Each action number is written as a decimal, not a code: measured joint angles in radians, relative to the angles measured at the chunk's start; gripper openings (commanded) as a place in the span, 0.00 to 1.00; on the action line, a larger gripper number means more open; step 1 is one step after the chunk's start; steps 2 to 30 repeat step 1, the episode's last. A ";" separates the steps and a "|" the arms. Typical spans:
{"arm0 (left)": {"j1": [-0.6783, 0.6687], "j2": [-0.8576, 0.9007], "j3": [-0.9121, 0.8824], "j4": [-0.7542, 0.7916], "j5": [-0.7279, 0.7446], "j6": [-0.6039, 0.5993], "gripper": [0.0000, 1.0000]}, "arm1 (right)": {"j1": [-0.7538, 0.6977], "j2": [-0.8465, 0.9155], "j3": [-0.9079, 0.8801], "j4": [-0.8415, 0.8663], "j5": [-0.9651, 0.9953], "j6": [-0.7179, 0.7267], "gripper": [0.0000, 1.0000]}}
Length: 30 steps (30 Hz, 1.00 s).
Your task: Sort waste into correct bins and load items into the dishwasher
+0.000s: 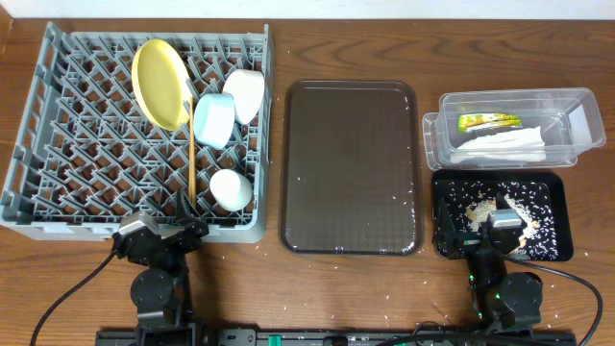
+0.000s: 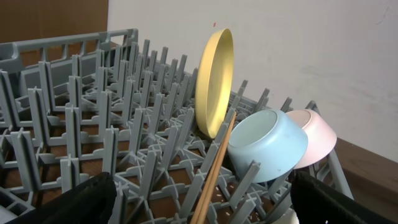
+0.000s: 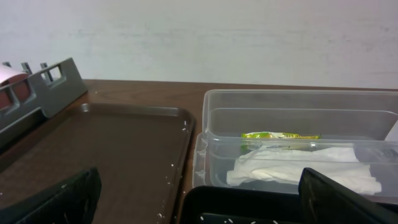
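Crockery stands in the grey dish rack [image 1: 58, 144] at nine o'clock: the yellow plate [image 1: 160, 85] on edge, the light blue bowl [image 1: 213, 119] and pink bowl [image 1: 245, 93] at its three o'clock, the white cup [image 1: 231, 189] toward six and the chopsticks [image 1: 192, 163] among the pegs. I see the snack wrapper [image 1: 488, 121] and napkin [image 1: 504, 144] in the clear tub [image 1: 577, 96] at two o'clock, and crumbs [image 1: 485, 210] in the black tray [image 1: 557, 192] at four. My left gripper [image 1: 189, 227], at the rack's six o'clock edge, and my right gripper [image 1: 478, 240], at the black tray's, are both spread wide and hold nothing.
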 measured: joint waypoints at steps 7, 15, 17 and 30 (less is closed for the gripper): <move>0.000 0.000 0.000 0.000 0.000 0.000 0.90 | 0.000 0.000 0.000 0.000 0.000 0.000 0.99; 0.000 0.000 0.000 0.000 0.000 0.000 0.90 | 0.000 0.000 0.000 0.000 0.000 0.000 0.99; 0.000 0.000 0.000 0.000 0.000 0.000 0.90 | 0.000 0.000 0.000 0.000 0.000 0.000 0.99; 0.000 0.000 0.000 0.000 0.000 0.000 0.90 | 0.000 0.000 0.000 0.000 0.000 0.000 0.99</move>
